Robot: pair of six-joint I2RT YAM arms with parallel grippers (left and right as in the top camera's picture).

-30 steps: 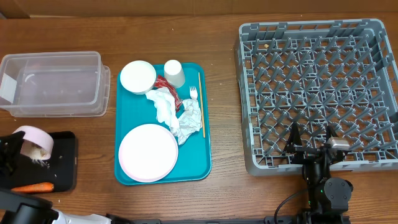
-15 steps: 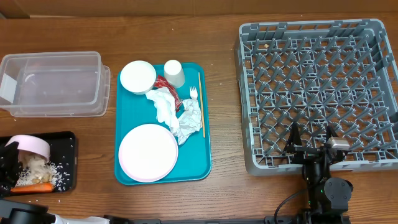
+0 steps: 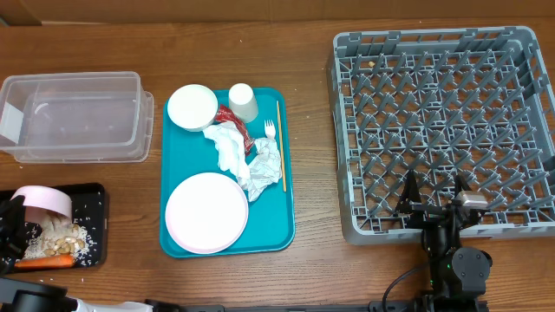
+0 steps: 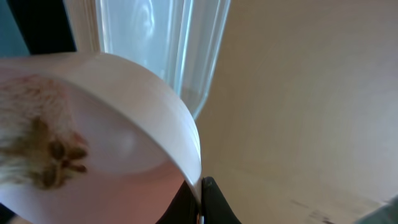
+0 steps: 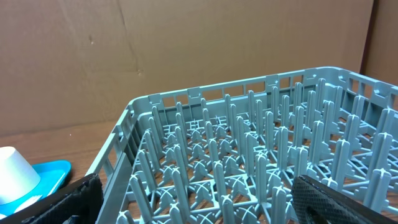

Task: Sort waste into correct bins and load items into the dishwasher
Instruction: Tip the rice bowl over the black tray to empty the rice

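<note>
My left gripper [image 3: 12, 227] is shut on the rim of a pale pink bowl [image 3: 45, 201], held tipped over the black tray [image 3: 94, 227] at the front left. Whitish rice [image 3: 54, 237] and an orange carrot piece [image 3: 54, 260] lie in that tray. In the left wrist view the bowl [image 4: 106, 124] fills the lower left of the frame, food residue inside, my fingers [image 4: 200, 202] pinching its edge. The teal tray [image 3: 277, 227] holds a plate [image 3: 206, 212], a bowl [image 3: 192, 107], a cup [image 3: 244, 101], napkins [image 3: 238, 156], a red wrapper [image 3: 227, 115], a fork [image 3: 271, 137] and a stick [image 3: 281, 143]. My right gripper [image 3: 434, 204] is open at the grey dish rack [image 3: 438, 121].
The clear plastic tub [image 3: 74, 117] stands at the back left, behind the black tray. The dish rack [image 5: 249, 162] fills the right wrist view, with the cup [image 5: 15, 171] and teal tray edge [image 5: 46, 174] at its left. Bare wood lies between tray and rack.
The bowl has tipped over the black tray and rice has poured out beside the carrot piece. The bowl has shifted slightly down. The right arm has not moved.
</note>
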